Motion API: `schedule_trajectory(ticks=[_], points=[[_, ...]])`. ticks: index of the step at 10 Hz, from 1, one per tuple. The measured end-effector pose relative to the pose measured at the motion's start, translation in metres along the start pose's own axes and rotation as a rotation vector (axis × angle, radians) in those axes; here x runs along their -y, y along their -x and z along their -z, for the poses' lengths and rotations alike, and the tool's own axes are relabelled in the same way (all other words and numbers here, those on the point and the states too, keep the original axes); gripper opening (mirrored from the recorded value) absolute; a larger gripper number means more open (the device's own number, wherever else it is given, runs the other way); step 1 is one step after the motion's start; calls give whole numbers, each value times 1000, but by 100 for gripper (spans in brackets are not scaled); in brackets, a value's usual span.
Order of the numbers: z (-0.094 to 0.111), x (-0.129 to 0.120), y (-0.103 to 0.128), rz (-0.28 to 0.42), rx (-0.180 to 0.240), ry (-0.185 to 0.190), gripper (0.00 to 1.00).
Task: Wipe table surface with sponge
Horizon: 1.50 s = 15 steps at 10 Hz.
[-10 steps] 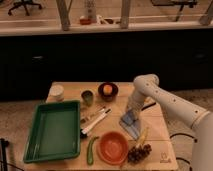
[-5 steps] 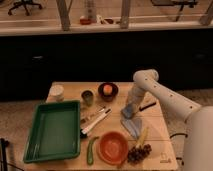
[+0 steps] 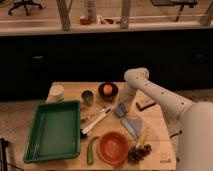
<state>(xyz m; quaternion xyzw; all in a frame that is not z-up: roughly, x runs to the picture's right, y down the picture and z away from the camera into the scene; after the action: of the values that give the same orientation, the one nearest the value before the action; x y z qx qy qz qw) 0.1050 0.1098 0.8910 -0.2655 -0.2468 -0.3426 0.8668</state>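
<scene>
Currently, the gripper (image 3: 121,106) is pinching the sponge (image 3: 119,111) between jaws pressed together, holding it down on the table surface (image 3: 156,126) at one o'clock from centre, seemingly so a wipe can drag it flat.

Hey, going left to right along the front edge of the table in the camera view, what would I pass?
First the green plastic tray, green cucumber, orange round bowl, dark grape bunch. Behind them, the claw is shut on the blue-grey sponge over the pale wooden tabletop.
</scene>
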Motion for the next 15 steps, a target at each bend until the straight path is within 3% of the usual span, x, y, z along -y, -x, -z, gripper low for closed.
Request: schedule_trajectory(ticks=[4,6,9,12,15], points=[[7,-30,22,35,15,3,0],[8,-49,13,15,8,16,0],[3,-58,-10,-38,-10,37,0],[-3,-37,-28,-54,-30,37,0],[-9,-11,-15,-19,-27,34,0]])
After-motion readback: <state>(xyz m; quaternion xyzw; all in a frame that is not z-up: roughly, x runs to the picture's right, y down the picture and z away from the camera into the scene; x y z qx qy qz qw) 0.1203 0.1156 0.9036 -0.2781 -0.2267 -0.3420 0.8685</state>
